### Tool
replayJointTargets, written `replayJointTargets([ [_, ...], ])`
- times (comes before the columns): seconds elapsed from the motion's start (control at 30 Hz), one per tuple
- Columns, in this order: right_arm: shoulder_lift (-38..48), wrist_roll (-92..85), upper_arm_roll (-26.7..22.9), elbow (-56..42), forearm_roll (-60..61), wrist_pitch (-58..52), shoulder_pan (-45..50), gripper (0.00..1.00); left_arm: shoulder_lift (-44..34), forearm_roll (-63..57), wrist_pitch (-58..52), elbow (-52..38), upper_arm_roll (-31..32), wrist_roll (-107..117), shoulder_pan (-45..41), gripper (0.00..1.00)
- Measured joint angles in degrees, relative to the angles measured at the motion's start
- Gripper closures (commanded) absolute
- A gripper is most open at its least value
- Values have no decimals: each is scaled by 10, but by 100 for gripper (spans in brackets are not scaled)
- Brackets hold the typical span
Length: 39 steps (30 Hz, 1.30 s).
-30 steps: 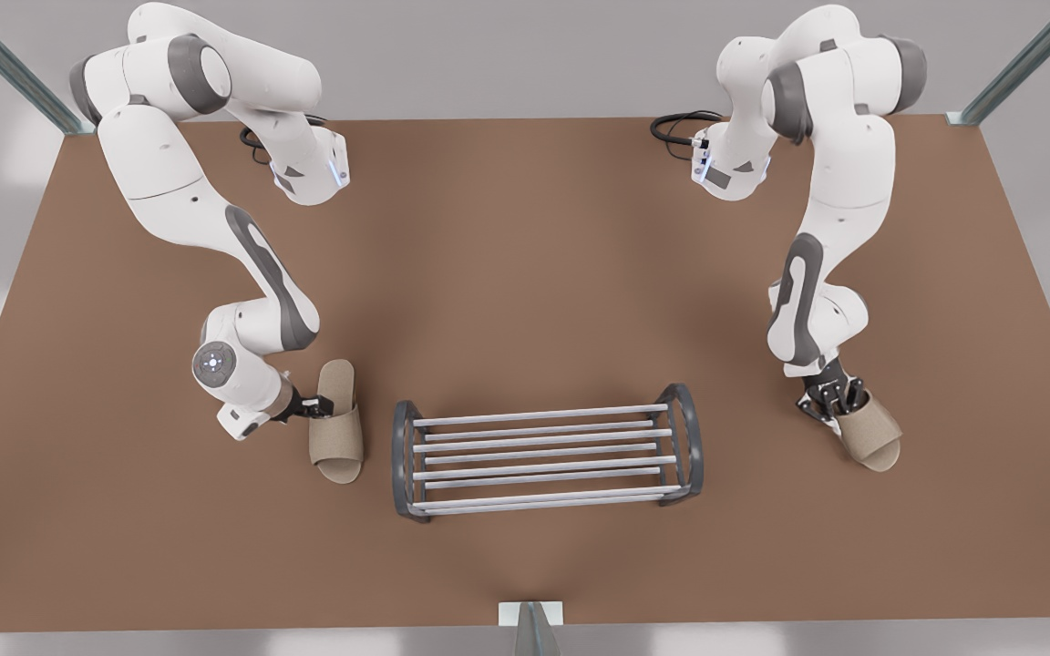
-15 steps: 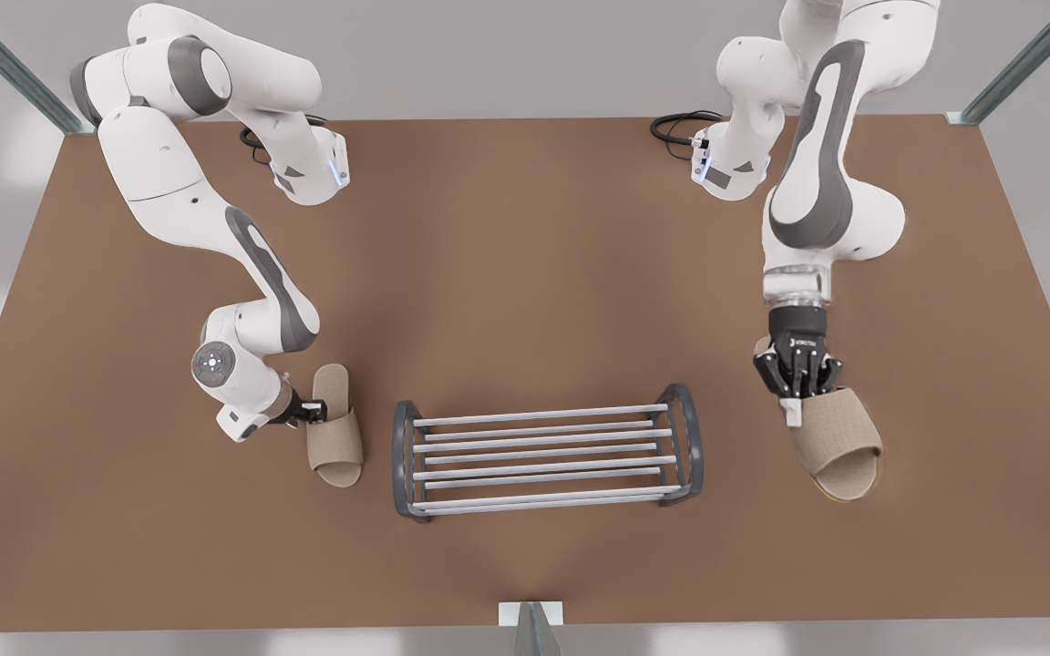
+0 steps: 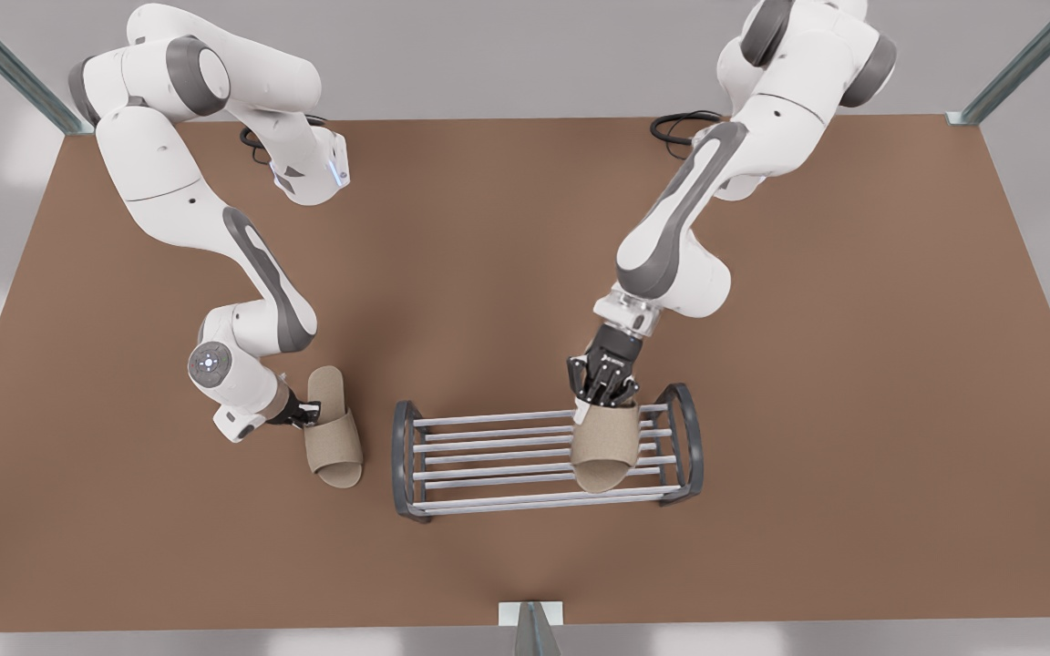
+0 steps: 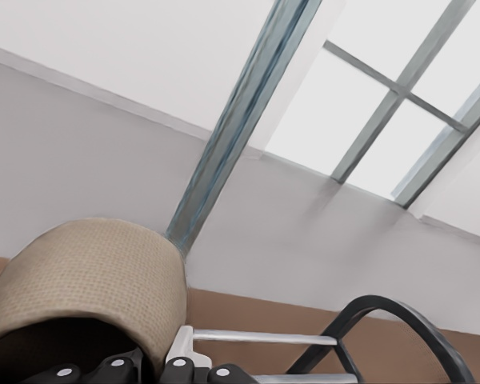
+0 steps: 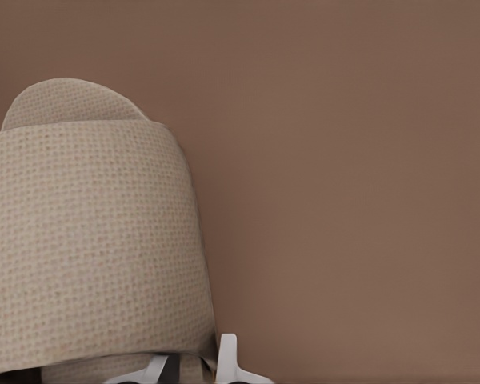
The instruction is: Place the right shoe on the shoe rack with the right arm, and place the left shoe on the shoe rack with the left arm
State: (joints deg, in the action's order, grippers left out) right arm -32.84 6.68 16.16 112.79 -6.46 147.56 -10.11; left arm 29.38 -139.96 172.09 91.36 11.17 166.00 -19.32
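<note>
Shoe rack (image 3: 488, 446), front view's left half: bare bars, open from above.
Other half: left shoe (image 3: 605, 446) fills it.
Rack ends: arched frames (image 3: 404, 460) block sideways entry.
Beside rack: right shoe (image 3: 334, 442), narrow gap.

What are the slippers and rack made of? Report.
The left shoe, held at the shoe rack by the left gripper: beige woven fabric, matte, weave visible. The right shoe, in the right gripper: same. Rack: likely metal, dark frames, pale sheeny bars.

Both slippers read to me as coarse woven cloth, matt beige: the left shoe (image 3: 605, 446) and the right shoe (image 3: 334, 444). The bench (image 3: 507, 255) is a smooth, matt brown board. The shoe rack (image 3: 534, 498) has pale satin metal bars and dark grey, faintly glossy end frames. The left arm (image 3: 680, 273) and right arm (image 3: 160, 173) look like glossy white plastic with duller grey joint covers.
</note>
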Motion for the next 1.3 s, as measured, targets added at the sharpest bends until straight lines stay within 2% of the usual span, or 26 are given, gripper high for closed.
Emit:
replayJointTargets([
  [0.2, -2, -1, 0, -7, 0, 0, 1, 62, 52, 1, -48, -13, 0, 0, 2, 79],
  [0.4, -8, -1, 0, -14, -1, 0, 3, 63, 58, -3, -74, -13, -2, 0, 3, 79],
  [0.47, -8, -2, 0, -14, -1, 0, 3, 67, 59, -4, -80, -13, -2, 0, 3, 59],
  [0.5, -8, -2, 0, -14, -1, 0, 3, 68, 61, -5, -84, -13, -2, 0, 3, 27],
  [0.53, -8, -2, 0, -14, -1, 1, 3, 68, 63, -5, -88, -13, -2, 0, 3, 0],
  [0.8, -8, -3, 0, -13, 0, 6, 4, 71, 76, -10, -126, -10, -2, 0, -2, 0],
  [0.87, -8, -4, 0, -13, 0, 6, 3, 79, 74, -8, -132, -10, -2, 0, -2, 0],
  [1.3, 0, -25, 5, -13, -1, 4, 0, 79, 1, -2, -142, 81, -1, 0, -16, 0],
])
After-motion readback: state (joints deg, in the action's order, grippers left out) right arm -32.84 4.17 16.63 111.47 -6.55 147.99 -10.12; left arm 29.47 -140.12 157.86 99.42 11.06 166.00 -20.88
